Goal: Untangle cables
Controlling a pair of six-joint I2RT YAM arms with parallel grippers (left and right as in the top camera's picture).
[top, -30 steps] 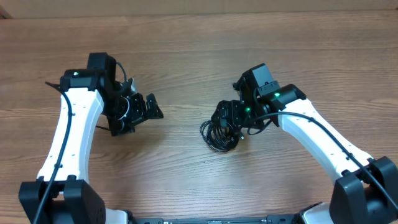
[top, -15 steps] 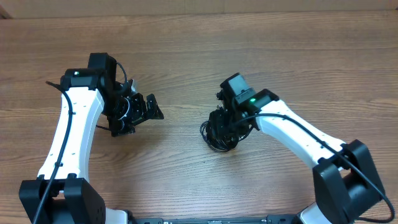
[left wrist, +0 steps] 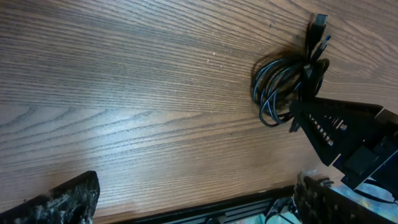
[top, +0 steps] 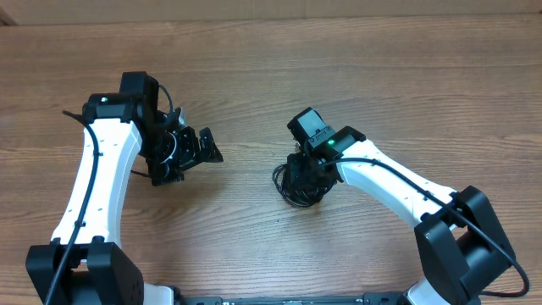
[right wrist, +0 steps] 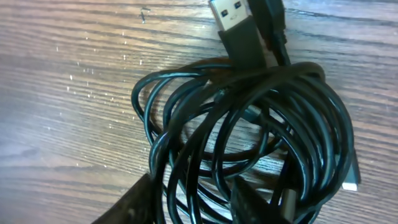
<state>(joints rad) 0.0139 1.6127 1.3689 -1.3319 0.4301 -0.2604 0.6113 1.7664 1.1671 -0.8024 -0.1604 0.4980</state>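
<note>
– Right gripper (top: 302, 176) first: where does it sit against the coil of cables (top: 290, 191)?

– Directly over the coil, pointing down into it. From overhead, its black body hides most of the loops, and only the edge of the coil facing the left arm shows.

– Is it clamped on anything?

– I cannot tell. In the right wrist view, two dark fingertips (right wrist: 127, 205) reach in at the bottom edge with several strands running between and around them. Whether they pinch those strands or only straddle them is not visible.

– And the coil itself?

– It lies flat on the wooden table (top: 254, 68) as a loose bundle of thin black loops laid over one another. A black USB plug (right wrist: 235, 28) with a silver end sticks out past the coil's rim, and a second dark plug lies just beside it. On the opposite rim a small pale tip (right wrist: 352, 184) shows at the end of one strand.

– Left gripper (top: 188, 163)?

– It is well apart from the coil, on the left arm's side, with its jaws spread wide and nothing between them. Its own camera looks across bare wood toward the coil, with one black finger of the right gripper against the coil's near edge.
</note>
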